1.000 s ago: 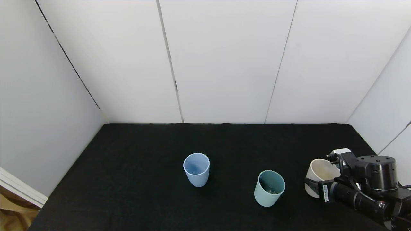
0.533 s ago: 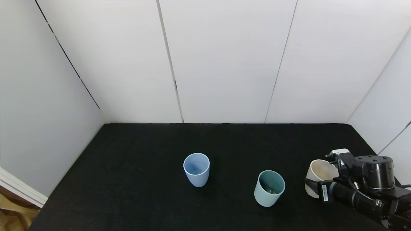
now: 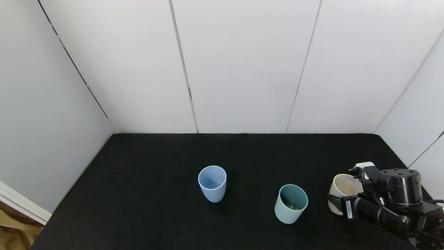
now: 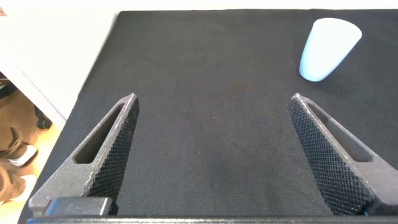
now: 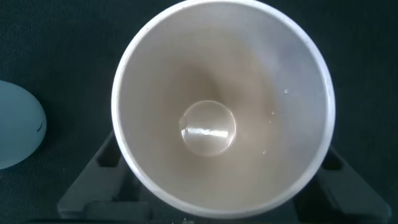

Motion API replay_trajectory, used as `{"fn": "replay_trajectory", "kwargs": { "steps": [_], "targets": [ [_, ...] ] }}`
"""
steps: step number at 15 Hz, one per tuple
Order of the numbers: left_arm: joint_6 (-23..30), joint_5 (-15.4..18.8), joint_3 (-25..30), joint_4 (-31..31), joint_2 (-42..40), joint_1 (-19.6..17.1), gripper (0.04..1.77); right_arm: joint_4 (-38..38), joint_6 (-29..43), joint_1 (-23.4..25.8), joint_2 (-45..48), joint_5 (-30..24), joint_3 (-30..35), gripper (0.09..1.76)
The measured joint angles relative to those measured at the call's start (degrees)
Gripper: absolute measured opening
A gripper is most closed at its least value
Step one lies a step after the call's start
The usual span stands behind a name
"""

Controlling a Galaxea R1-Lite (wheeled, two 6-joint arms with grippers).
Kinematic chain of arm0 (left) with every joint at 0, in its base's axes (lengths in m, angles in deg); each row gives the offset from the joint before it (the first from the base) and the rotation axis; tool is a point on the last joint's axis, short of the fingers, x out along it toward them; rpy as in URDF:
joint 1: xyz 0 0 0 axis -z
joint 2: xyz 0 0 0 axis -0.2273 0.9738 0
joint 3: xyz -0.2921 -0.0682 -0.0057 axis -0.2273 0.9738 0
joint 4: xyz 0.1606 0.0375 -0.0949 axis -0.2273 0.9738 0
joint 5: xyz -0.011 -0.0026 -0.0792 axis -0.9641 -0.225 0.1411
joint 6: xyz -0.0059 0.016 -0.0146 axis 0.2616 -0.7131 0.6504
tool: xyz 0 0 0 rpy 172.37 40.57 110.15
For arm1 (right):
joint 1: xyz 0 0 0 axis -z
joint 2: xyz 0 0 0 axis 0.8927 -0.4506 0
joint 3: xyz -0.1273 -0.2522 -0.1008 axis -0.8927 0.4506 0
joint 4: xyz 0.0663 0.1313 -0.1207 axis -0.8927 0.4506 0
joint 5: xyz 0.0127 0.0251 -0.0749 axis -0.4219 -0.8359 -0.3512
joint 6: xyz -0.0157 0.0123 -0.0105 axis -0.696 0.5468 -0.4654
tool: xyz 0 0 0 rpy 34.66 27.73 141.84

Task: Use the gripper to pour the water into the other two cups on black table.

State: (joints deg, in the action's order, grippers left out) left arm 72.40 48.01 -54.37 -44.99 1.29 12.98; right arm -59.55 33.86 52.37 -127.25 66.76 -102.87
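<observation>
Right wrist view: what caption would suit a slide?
Looking straight down into the cream cup, a little water at its bottom, the right pincer around it.

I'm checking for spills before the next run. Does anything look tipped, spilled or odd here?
Nothing stands out. The blue cup and teal cup stand upright on the table; no puddle shows. The right tool is around the beige cup, which holds only a little water.

Right gripper [image 3: 334, 203] with cream cup [image 3: 343, 187] has barely moved at right edge of black table [image 3: 145, 194]. Cup's tilt looks the same as before, jaws opening around its sides. Arm's round joint has barely moved too.
</observation>
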Motion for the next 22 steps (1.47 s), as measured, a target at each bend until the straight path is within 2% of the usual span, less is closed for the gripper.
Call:
{"fn": "replay_trajectory", "kwargs": {
  "steps": [5,10,14,17,22],
  "targets": [
    [0.0,0.0,0.0,0.0,0.0,0.0,1.72,0.0,0.0,-0.3,-0.1,0.0,-0.1,1.50],
    [0.0,0.0,0.0,0.0,0.0,0.0,1.72,0.2,0.0,0.1,1.9,0.3,-1.1,1.60],
    [0.0,0.0,0.0,0.0,0.0,0.0,1.72,1.9,-1.6,0.0,7.2,0.5,-1.9,1.64],
    [0.0,0.0,0.0,0.0,0.0,0.0,1.72,6.8,-2.3,-0.2,12.9,0.5,-2.5,1.66],
    [0.0,0.0,0.0,0.0,0.0,0.0,1.72,19.2,-2.4,0.0,25.4,0.6,-4.6,1.68]
  ]
}}
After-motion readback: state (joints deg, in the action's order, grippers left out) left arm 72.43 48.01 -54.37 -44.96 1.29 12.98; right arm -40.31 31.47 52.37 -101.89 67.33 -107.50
